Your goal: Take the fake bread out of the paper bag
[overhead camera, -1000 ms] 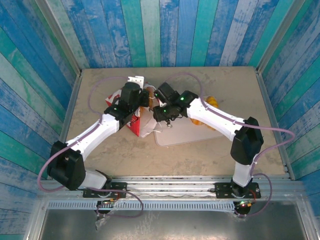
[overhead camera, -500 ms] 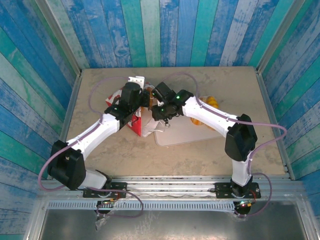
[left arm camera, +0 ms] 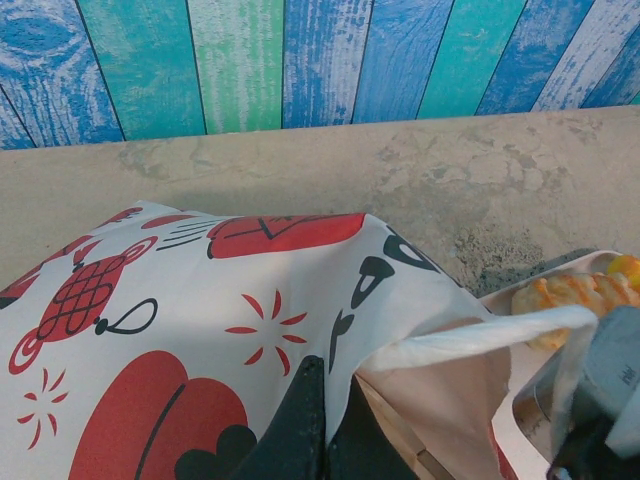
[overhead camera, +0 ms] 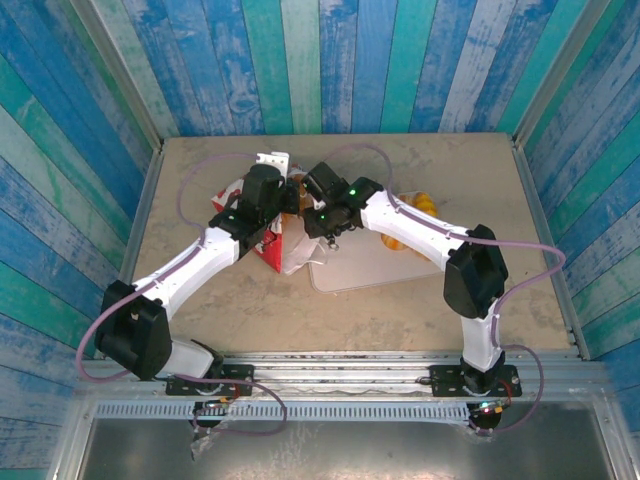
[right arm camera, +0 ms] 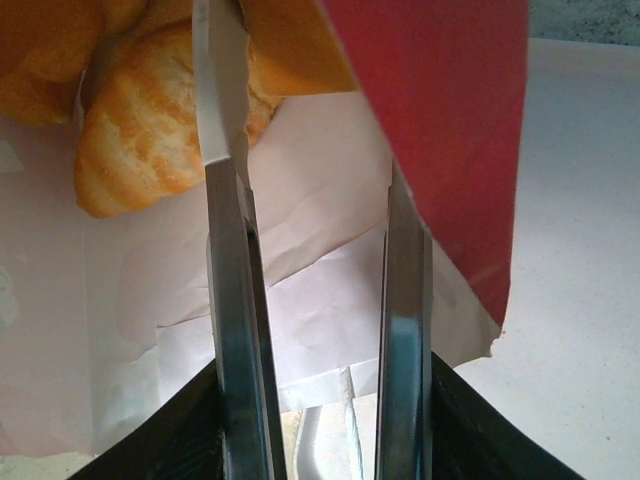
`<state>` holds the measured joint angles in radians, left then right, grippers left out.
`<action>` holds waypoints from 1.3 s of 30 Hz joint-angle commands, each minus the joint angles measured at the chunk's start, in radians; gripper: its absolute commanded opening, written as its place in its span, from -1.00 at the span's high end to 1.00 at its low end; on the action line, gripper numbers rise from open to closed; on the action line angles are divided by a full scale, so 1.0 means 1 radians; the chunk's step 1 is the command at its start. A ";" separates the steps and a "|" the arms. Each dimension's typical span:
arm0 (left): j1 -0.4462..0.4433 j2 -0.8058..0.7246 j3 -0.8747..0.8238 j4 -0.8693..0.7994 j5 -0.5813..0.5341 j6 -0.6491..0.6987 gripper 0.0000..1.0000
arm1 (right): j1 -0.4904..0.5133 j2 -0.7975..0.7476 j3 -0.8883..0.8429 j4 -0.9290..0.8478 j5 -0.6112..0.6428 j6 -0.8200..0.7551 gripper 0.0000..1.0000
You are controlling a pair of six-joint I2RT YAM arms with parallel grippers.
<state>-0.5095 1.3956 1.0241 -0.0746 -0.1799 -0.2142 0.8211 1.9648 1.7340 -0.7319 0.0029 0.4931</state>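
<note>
Right gripper (right arm camera: 310, 130) inside paper bag (right arm camera: 440, 110), jaws parted; fake bread (right arm camera: 145, 140) just beside one finger, outside the gap. Left gripper (left arm camera: 318, 425) pinches bag edge.

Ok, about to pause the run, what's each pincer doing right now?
Left pincer: closed, pinching the paper bag edge.
Right pincer: open inside the paper bag, gripping nothing; fake bread beside one finger.

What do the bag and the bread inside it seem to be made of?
The paper bag looks like thin matte paper: its white inside is creased and its lower corner is ragged. The fake bread seems to be moulded plastic or foam, with a painted golden-brown, slightly grainy surface; which of the two cannot be told.
</note>
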 commanded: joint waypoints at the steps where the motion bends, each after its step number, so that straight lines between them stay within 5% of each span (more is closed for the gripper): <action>1: -0.001 0.027 0.027 0.053 0.018 -0.007 0.98 | -0.007 0.002 0.013 0.036 0.009 0.003 0.12; 39: -0.001 0.029 0.022 0.060 -0.107 -0.069 0.97 | -0.010 -0.418 -0.419 0.248 -0.233 0.089 0.28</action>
<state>-0.5098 1.4033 1.0241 -0.0448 -0.2527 -0.2634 0.8146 1.5982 1.3380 -0.5461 -0.1890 0.5636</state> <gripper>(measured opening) 0.048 0.361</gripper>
